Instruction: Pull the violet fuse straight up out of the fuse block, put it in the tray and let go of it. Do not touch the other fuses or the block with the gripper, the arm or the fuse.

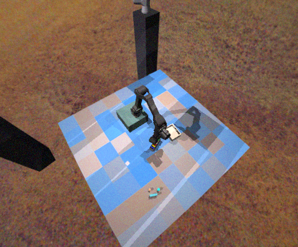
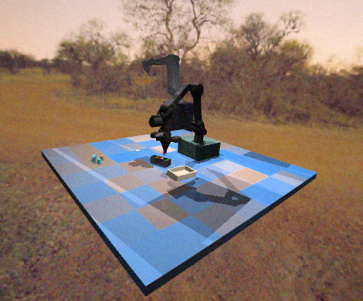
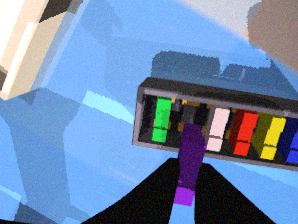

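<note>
Wrist view, nearest us: two black fingers of the gripper (image 3: 184,197), nearly closed, pinching the violet fuse (image 3: 190,156). We see the fuse upright, above the fuse block (image 3: 220,125), w/ its far end in line w/ a dark slot between the green fuse (image 3: 161,120) and white fuse (image 3: 218,129); can't tell if it's fully clear. Further along the row: red (image 3: 245,133) and yellow (image 3: 272,137) fuses. In the exterior view, the tray (image 2: 181,172) sits just beside the block on the checkered mat (image 2: 163,236).
</note>
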